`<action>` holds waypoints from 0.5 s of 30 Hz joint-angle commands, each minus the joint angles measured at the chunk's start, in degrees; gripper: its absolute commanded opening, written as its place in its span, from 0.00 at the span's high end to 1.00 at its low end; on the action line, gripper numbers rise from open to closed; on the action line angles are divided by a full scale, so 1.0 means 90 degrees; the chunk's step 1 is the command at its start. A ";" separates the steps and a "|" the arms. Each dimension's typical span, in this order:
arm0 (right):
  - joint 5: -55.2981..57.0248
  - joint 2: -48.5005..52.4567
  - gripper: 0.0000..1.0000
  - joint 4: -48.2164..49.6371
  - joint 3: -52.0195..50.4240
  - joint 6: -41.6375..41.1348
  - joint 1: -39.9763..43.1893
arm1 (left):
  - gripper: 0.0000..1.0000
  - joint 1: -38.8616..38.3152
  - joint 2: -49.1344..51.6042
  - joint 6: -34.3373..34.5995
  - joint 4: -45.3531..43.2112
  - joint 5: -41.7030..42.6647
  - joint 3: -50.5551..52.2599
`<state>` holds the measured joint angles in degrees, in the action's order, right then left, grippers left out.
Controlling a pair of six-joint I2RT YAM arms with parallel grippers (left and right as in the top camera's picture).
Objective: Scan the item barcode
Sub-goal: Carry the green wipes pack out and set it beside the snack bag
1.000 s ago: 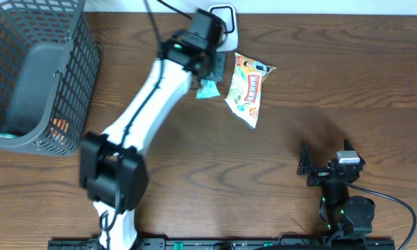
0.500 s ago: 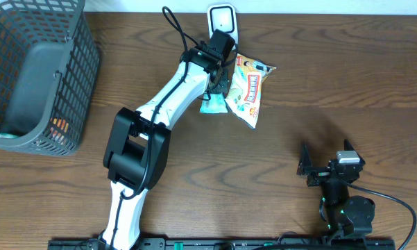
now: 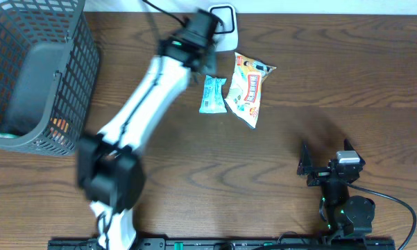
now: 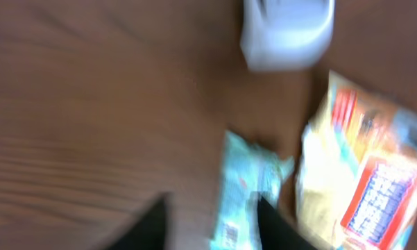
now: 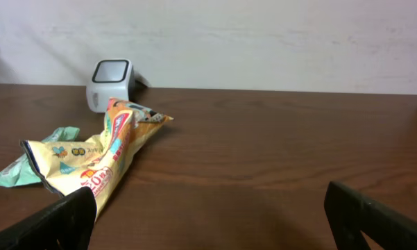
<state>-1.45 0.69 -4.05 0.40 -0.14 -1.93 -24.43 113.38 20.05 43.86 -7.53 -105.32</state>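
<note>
Two snack packs lie flat on the brown table [image 3: 333, 83] near the white scanner [image 3: 223, 19], on the side of the scanner that faces the robot: a small teal pack [image 3: 212, 94] and a bigger yellow bag [image 3: 248, 89] right beside it. The left gripper [image 4: 209, 208] hangs between the scanner and the teal pack with its two dark fingers apart and nothing in them, though its own picture is blurry. The right gripper [image 5: 211, 208] sits far from the scanner with its fingers spread wide and empty, and a gray wire basket [image 3: 55, 42] stands far off on the scanner's other side.
</note>
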 commanded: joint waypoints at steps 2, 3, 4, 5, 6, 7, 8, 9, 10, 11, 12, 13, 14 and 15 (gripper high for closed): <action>0.0051 -0.0034 0.01 -0.0027 -0.0010 0.0070 0.0056 | 0.41 0.1015 -0.1435 -0.0102 -0.0022 -0.1630 -0.0367; 0.0051 -0.0034 0.01 -0.0027 -0.0010 0.0070 0.0056 | 0.41 0.1231 -0.1562 -0.0100 -0.0022 -0.1751 -0.0367; 0.0051 -0.0034 0.01 -0.0027 -0.0010 0.0070 0.0056 | 0.40 0.1489 -0.1685 -0.0097 -0.0022 -0.1790 -0.0367; 0.0051 -0.0034 0.01 -0.0027 -0.0010 0.0070 0.0056 | 0.38 0.1809 -0.1795 -0.0032 -0.0017 -0.1787 -0.0367; 0.0051 -0.0034 0.01 -0.0027 -0.0010 0.0070 0.0056 | 0.32 0.2079 -0.1860 0.0124 0.0007 -0.1787 -0.0367; 0.0049 -0.0034 0.01 -0.0027 -0.0010 0.0070 0.0056 | 0.31 0.2421 -0.1906 0.0347 0.0044 -0.1787 -0.0367; 0.0051 -0.0034 0.01 -0.0027 -0.0010 0.0070 0.0056 | 0.29 0.2703 -0.1921 0.0546 0.0087 -0.1787 -0.0367; 0.0051 -0.0034 0.01 -0.0027 -0.0010 0.0070 0.0056 | 0.29 0.3043 -0.1919 0.0789 0.0160 -0.1787 -0.0367; 0.0051 -0.0034 0.01 -0.0027 -0.0010 0.0070 0.0056 | 0.28 0.3371 -0.1897 0.1027 0.0267 -0.1787 -0.0359; 0.0051 -0.0034 0.01 -0.0027 -0.0010 0.0070 0.0056 | 0.28 0.3704 -0.1865 0.1277 0.0391 -0.1783 -0.0328; 0.0051 -0.0034 0.01 -0.0027 -0.0010 0.0070 0.0056 | 0.28 0.4165 -0.1804 0.1751 0.0624 -0.1780 -0.0248; 0.0051 -0.0034 0.01 -0.0027 -0.0010 0.0070 0.0056 | 0.28 0.4420 -0.1749 0.2076 0.0780 -0.1766 -0.0187; 0.0051 -0.0034 0.01 -0.0027 -0.0010 0.0070 0.0056 | 0.28 0.4614 -0.1690 0.2331 0.0916 -0.1766 -0.0143; 0.0051 -0.0034 0.01 -0.0027 -0.0010 0.0070 0.0056 | 0.28 0.4811 -0.1603 0.2518 0.1018 -0.1766 -0.0090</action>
<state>-1.45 0.69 -4.03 0.40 -0.14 -1.93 13.47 96.60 31.97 50.63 -22.35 -108.09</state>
